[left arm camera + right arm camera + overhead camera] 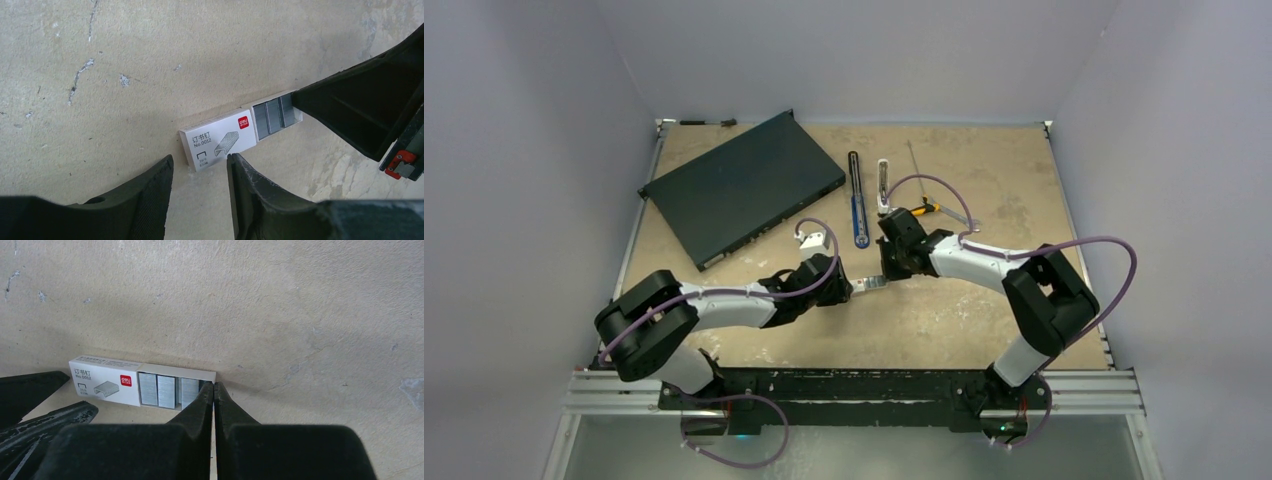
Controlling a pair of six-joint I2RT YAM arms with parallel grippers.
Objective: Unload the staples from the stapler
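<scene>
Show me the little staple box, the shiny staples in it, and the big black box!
staple box [220, 140], left wrist view, on its printed white sleeve.
staples [166, 391], right wrist view, on the middle block.
big black box [744, 185], top view, on its lid.

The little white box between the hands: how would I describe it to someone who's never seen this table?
On the tan table, right of the black flat unit, the left hand and right hand meet mid-table. The box lies between them: a white sleeve with a red logo, its tray slid out showing grey staples.
</scene>
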